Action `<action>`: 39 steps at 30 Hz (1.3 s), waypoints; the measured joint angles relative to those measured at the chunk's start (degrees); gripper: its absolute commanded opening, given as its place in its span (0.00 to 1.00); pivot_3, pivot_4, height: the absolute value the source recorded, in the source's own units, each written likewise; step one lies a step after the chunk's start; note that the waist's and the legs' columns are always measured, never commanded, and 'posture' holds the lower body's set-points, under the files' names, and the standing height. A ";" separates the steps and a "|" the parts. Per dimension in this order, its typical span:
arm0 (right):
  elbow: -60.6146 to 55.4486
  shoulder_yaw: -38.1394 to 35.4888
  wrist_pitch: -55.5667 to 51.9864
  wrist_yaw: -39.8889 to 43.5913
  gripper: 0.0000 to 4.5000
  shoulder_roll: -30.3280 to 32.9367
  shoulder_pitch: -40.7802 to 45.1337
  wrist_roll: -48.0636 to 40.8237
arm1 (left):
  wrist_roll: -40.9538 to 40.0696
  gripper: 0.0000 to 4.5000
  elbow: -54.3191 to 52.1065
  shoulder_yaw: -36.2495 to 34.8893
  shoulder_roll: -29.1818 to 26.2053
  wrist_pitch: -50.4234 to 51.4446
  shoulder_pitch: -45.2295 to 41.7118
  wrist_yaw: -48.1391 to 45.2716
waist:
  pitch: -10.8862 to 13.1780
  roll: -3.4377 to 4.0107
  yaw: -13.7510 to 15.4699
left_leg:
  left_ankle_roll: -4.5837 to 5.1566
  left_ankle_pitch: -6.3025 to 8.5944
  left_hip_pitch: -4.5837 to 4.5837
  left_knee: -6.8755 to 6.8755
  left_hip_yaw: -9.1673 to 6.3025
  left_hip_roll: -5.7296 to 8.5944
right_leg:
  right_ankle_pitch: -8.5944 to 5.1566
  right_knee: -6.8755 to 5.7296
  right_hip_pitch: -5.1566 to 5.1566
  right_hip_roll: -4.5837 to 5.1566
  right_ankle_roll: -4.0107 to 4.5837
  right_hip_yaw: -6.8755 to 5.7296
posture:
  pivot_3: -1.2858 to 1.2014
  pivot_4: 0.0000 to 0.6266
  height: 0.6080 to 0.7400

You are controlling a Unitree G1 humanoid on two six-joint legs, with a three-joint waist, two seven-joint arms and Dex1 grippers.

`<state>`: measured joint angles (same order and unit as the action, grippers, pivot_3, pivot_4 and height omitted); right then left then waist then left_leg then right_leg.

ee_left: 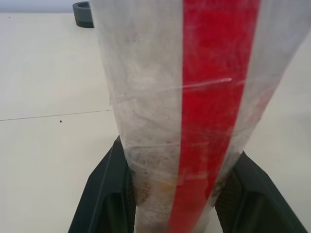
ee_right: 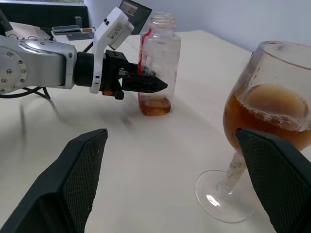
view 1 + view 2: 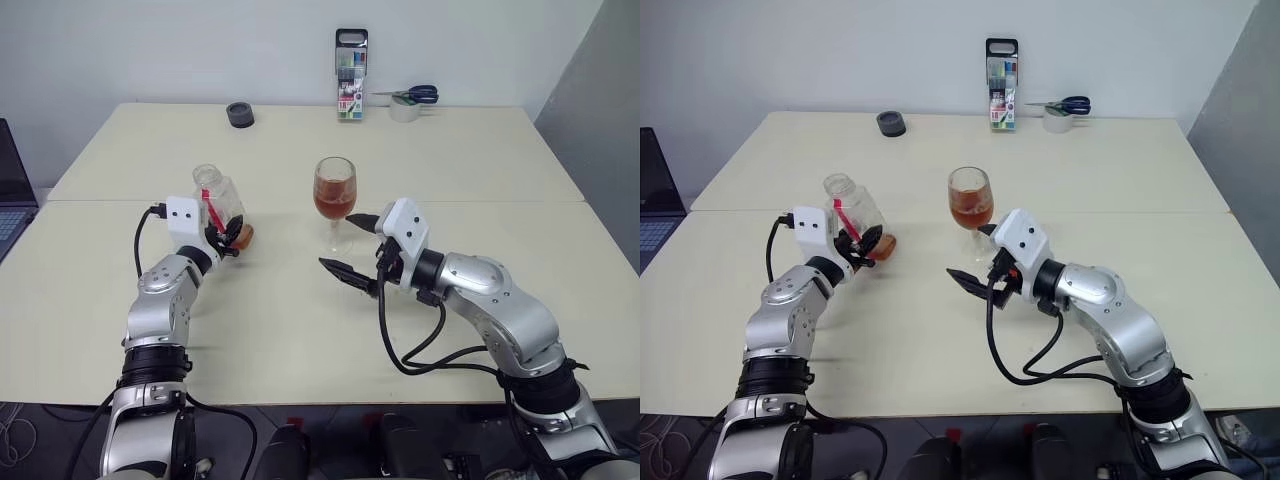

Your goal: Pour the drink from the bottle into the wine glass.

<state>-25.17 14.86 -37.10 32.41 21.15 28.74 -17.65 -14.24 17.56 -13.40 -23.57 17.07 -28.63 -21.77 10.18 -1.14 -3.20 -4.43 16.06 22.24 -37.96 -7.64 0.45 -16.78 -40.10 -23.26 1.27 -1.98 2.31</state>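
The wine glass (image 3: 335, 196) stands upright near the middle of the bench (image 3: 480, 160), its bowl roughly half full of the amber-red drink (image 3: 333, 204), so the pouring looks largely done. To the left of the wine glass, apart from it, the bottle (image 3: 220, 205) is uncapped and upright, its base on or just above the bench, with only a thin layer of drink left at the bottom. The left hand (image 3: 232, 238) is pinching the bottle low on its body, one black finger on each side across the red-and-white label. On the other side of the wine glass, the right hand (image 3: 352, 247) hangs spread wide, its fingers pointing toward the glass at bowl height, holding nothing. The step in hand seems to be setting the bottle down; it would go best if the bottle is kept vertical until its base sits flat, then released gently, with the right hand kept clear of the stem. Beyond the wine glass, at the bench's far edge, are a marker-pen case (image 3: 351, 75), a tape roll with scissors (image 3: 410, 100) and a small dark ring (image 3: 240, 114).
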 measured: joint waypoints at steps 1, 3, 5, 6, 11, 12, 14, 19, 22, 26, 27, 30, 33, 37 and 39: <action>0.07 0.00 0.15 0.05 1.00 0.00 0.00 0.18 | 0.00 0.45 -0.02 0.00 0.00 0.04 0.00 0.03 | 0.00 0.00 0.00 | 0.00 0.00 0.00 0.00 0.00 0.00 | 0.00 0.00 0.00 0.00 0.00 0.00 | 0.52 0.24 1.00; 0.09 0.00 0.25 0.15 1.00 -0.02 0.00 0.59 | 0.00 0.59 -0.04 0.02 0.00 0.07 0.00 0.04 | 0.00 0.00 0.00 | 0.00 0.00 0.00 0.00 0.00 0.00 | 0.00 0.00 0.00 0.00 0.00 0.00 | 0.52 0.24 1.00; 0.10 0.00 0.28 0.22 1.00 -0.05 -0.01 0.64 | 0.11 0.74 -0.04 0.08 0.00 0.16 0.15 0.05 | 0.00 0.00 -0.01 | 0.00 0.00 0.00 0.00 0.00 0.00 | 0.00 0.00 0.00 0.00 0.00 0.00 | 0.52 0.24 1.00; 0.10 0.00 0.28 0.25 1.00 -0.07 -0.01 0.64 | 0.14 0.81 -0.04 0.16 0.00 0.16 0.32 0.02 | 0.00 0.00 0.00 | 0.00 0.00 0.00 0.00 0.00 0.00 | 0.00 0.00 0.00 0.00 0.00 0.00 | 0.52 0.24 1.00; 0.10 0.00 0.28 0.36 1.00 -0.21 -0.01 0.65 | 0.19 0.99 -0.04 0.20 0.00 0.17 0.60 -0.08 | 0.00 0.00 0.01 | 0.01 0.00 0.00 0.01 0.00 0.00 | 0.00 0.01 0.00 0.00 0.00 0.00 | 0.52 0.24 1.00; 0.10 0.00 0.28 0.39 1.00 -0.23 -0.01 0.65 | 0.20 0.99 -0.04 0.23 0.00 0.17 0.61 -0.12 | 0.00 0.00 0.01 | 0.00 0.00 0.00 0.01 0.00 0.00 | 0.00 0.01 0.00 0.00 0.00 0.00 | 0.52 0.24 1.00; 0.10 0.00 0.28 0.42 1.00 -0.26 -0.02 0.65 | 0.25 0.99 -0.07 0.34 0.00 0.16 0.68 -0.15 | 0.00 0.00 0.01 | 0.01 0.00 0.00 0.01 0.00 0.00 | 0.00 0.01 0.00 0.00 0.00 0.00 | 0.52 0.24 1.00; 0.10 0.00 0.81 0.65 1.00 -0.05 -0.74 0.78 | 1.38 0.99 -1.28 1.28 -0.29 -0.29 2.00 -0.24 | 0.00 0.00 0.01 | 0.01 0.01 0.00 0.02 -0.01 0.00 | 0.00 0.02 0.00 0.00 0.00 0.00 | 0.52 0.24 1.00; 0.10 -0.07 1.99 0.75 1.00 0.44 -3.42 1.28 | 1.73 0.99 -2.67 1.59 -0.77 -1.55 3.87 -0.52 | 0.00 0.00 0.07 | 0.01 0.01 0.00 0.03 0.00 -0.01 | 0.00 0.04 0.00 0.00 0.00 0.01 | 0.52 0.24 1.00; 0.10 -0.46 5.62 -0.74 1.00 0.78 -10.05 3.23 | 1.68 0.99 -6.92 1.61 -1.19 -2.32 7.57 -1.41 | 0.00 0.00 0.21 | 0.01 0.01 0.00 0.04 -0.01 -0.02 | 0.00 0.07 0.02 0.01 0.00 0.00 | 0.52 0.24 1.00; 0.13 -0.54 6.21 -1.30 1.00 0.69 -11.70 3.57 | 1.76 0.99 -7.61 1.62 -1.41 -2.35 8.27 -1.31 | 0.00 0.00 0.27 | 0.01 0.01 0.00 0.04 0.01 -0.02 | 0.00 0.06 0.02 0.01 0.00 0.02 | 0.52 0.24 1.00; 0.50 -2.13 9.58 -4.39 1.00 -1.29 -17.62 5.21 | 3.25 0.99 -10.66 1.64 -1.59 -1.63 11.01 0.92 | 0.00 0.00 0.38 | 0.14 0.08 -0.09 0.08 0.03 -0.03 | 0.00 0.07 0.06 0.00 0.00 0.04 | 0.52 0.24 1.00; 2.13 -3.63 13.16 -8.01 1.00 -3.33 -22.05 7.15 | 3.75 0.99 -13.93 1.61 -1.55 -0.81 14.47 2.19 | 0.00 0.00 0.38 | 0.15 0.09 -0.13 0.09 0.08 -0.04 | 0.00 0.06 0.07 0.00 -0.01 0.07 | 0.52 0.24 1.00; 4.23 -6.89 17.50 -12.43 1.00 -6.15 -23.99 8.82 | 2.67 0.99 -17.94 1.15 -1.38 -0.77 17.47 2.04 | 0.00 0.00 0.52 | 0.15 0.09 -0.14 0.10 0.06 -0.05 | -0.01 0.07 0.09 -0.01 -0.01 0.06 | 0.52 0.24 1.00; 4.85 -8.23 19.75 -13.69 1.00 -6.62 -24.79 9.72 | 1.98 0.99 -19.73 0.61 -1.26 -0.79 18.52 2.07 | 0.00 0.00 0.60 | 0.15 0.10 -0.17 0.10 0.08 -0.04 | -0.01 0.07 0.11 -0.01 -0.01 0.07 | 0.52 0.24 1.00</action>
<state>-20.32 6.63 -17.34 18.72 14.53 3.95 -7.92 -12.26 -2.17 -12.79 -24.82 16.28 -10.11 -19.69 10.18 -1.14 -2.60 -4.28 16.15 22.07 -37.85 -7.55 0.41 -16.79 -40.03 -23.15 1.25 -1.99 2.38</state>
